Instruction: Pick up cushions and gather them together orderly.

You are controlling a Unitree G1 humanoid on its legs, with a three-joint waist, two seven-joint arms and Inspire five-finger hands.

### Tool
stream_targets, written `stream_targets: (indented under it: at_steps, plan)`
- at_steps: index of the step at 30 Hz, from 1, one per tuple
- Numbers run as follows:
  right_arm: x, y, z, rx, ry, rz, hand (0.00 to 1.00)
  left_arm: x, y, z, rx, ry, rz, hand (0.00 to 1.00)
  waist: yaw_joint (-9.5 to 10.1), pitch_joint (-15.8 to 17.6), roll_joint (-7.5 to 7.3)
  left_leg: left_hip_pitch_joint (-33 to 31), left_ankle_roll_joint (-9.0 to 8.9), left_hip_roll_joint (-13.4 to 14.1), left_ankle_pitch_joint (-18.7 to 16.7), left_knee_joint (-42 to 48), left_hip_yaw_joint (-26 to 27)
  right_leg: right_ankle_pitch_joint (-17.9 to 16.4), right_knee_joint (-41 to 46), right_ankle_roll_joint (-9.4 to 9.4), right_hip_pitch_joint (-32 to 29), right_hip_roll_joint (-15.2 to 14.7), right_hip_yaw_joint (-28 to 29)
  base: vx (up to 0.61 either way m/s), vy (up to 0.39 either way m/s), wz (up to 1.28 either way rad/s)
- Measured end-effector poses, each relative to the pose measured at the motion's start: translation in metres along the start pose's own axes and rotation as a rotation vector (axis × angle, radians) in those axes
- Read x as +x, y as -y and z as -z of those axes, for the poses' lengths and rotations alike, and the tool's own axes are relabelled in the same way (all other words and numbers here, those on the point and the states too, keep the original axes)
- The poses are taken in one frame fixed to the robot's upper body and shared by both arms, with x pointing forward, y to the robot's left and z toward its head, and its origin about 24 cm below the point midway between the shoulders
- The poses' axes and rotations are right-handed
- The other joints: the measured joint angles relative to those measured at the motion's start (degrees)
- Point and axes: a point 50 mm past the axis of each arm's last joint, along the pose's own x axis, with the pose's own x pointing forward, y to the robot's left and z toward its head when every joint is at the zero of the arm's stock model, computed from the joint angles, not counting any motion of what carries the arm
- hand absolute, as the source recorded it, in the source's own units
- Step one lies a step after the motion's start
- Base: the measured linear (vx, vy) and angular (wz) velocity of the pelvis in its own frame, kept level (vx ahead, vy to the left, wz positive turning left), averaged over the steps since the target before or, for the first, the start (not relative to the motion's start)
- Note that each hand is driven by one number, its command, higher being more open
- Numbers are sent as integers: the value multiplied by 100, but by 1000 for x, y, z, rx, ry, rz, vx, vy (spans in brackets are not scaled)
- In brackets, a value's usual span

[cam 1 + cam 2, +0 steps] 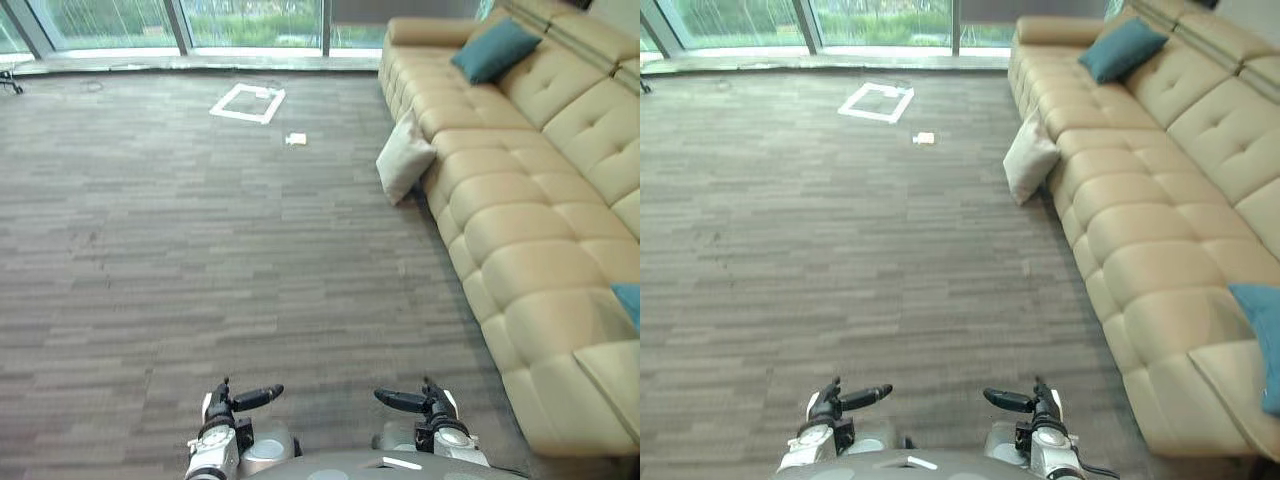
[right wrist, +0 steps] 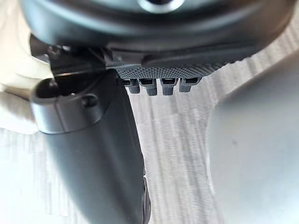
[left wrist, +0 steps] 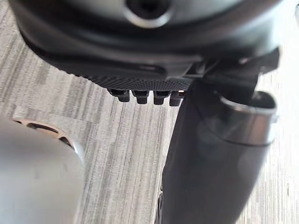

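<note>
A cream cushion [image 1: 404, 155] stands on the carpet, leaning against the front of the beige sofa [image 1: 520, 230]. A teal cushion [image 1: 495, 48] rests against the sofa's backrest at the far end. Another teal cushion [image 1: 1260, 340] lies on the near seat at the right edge. My left hand [image 1: 240, 403] and right hand [image 1: 415, 403] hang low at the near edge, far from every cushion. Both are open and hold nothing. In the wrist views the left hand's thumb [image 3: 210, 154] and the right hand's thumb [image 2: 93, 149] stand out over bare carpet.
A white tape square [image 1: 248, 102] and a small white object [image 1: 296, 139] lie on the grey carpet near the far windows [image 1: 150, 25]. The sofa runs along the whole right side. Open carpet stretches between me and the cream cushion.
</note>
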Motion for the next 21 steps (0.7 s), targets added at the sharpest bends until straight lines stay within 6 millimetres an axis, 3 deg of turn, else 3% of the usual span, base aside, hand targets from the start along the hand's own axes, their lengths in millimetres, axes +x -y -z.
stream_targets:
  at_steps: [2,3,4,5,6,7,8,10,11,12,13,14,16,17,18,19,21]
  plan:
    - [1,0,-6,24,26,3,100,0,1,3,2,-13,6,100,-72,29,33,378,-126,133,-63,-364,-7,32,-1269,18,-462,218,-172,577,-171,15]
    - [0,-1,-9,24,41,2,100,0,0,4,7,-20,6,100,-115,43,5,735,-240,170,-115,-659,-35,299,-2671,171,-589,374,-178,511,-190,20]
    - [1,-1,-9,26,41,1,100,0,0,5,9,-21,6,100,-125,54,-16,870,-265,167,-133,-743,-53,595,-3094,149,-602,410,-143,702,-266,39]
    - [3,3,-16,43,52,10,100,0,7,7,7,-38,23,100,-171,123,189,1190,-319,356,-121,-895,-247,1213,-3114,-365,-346,564,-321,582,-217,35]
    - [4,4,-18,45,53,15,100,0,10,4,13,-26,42,100,-143,143,227,1165,-354,351,2,-895,-347,1065,-2916,-448,-364,546,-334,832,-319,51]
    - [4,7,-17,63,47,24,100,0,15,0,11,-8,63,100,-165,167,205,1241,-426,316,360,-868,-444,683,-2474,-466,-389,412,-358,643,-260,41]
    - [4,8,-16,77,37,29,100,-1,19,1,6,-9,72,100,-185,156,204,1320,-571,323,568,-828,-518,441,-2263,-528,-342,345,-382,727,-315,53]
    - [2,9,-10,71,26,27,100,-2,23,1,-1,-11,77,100,-212,30,318,997,-753,529,757,22,-858,-123,-2287,-535,-22,415,-569,526,-255,45]
    - [2,8,-9,72,22,23,100,-2,23,0,-10,-9,76,100,-217,24,351,829,-818,590,792,424,-972,-169,-2348,-520,59,461,-605,456,-230,34]
    - [2,10,-8,65,13,22,100,-2,24,-3,-35,2,75,100,-216,25,440,80,-1300,781,1310,2001,-1348,-247,-2613,-558,393,634,-700,410,-178,4]
    - [2,10,-6,62,3,25,100,-3,20,-3,-69,10,57,100,-163,25,504,-721,-1546,1011,1537,3844,-1439,-277,-3014,-595,900,915,-691,478,-151,-10]
    - [2,9,-5,56,-1,22,100,-3,15,-3,-81,14,41,100,-147,40,507,-997,-1501,1140,1507,4442,-1316,-296,-3198,-624,1185,1016,-656,462,-88,-34]
    - [-1,4,3,43,-21,7,100,-3,4,-2,-85,25,10,100,-84,72,306,-1595,-1041,1309,1238,4973,-763,-383,-3698,-718,1894,1094,-510,389,-41,-32]
    - [-2,1,7,44,-38,0,100,-3,-3,-6,-94,47,-10,100,-51,55,249,-1996,-807,1332,999,4715,-442,-367,-4022,-697,2227,1093,-406,399,-15,-41]
    - [-2,0,9,44,-45,-3,100,-2,-5,-9,-94,59,-13,100,-6,37,186,-2266,-712,1333,830,4316,-217,-331,-4219,-632,2422,1073,-325,489,23,-49]
    - [-2,0,9,42,-46,-2,100,-2,-5,-13,-98,75,-13,100,39,61,216,-2539,-631,1309,685,3800,-8,-326,-4431,-605,2632,1044,-235,518,90,-49]
    - [-2,0,10,43,-52,4,100,-2,-1,-19,-104,97,-4,100,118,110,210,-2760,-530,1086,642,2528,368,-317,-4709,-528,2998,892,-93,474,149,-40]
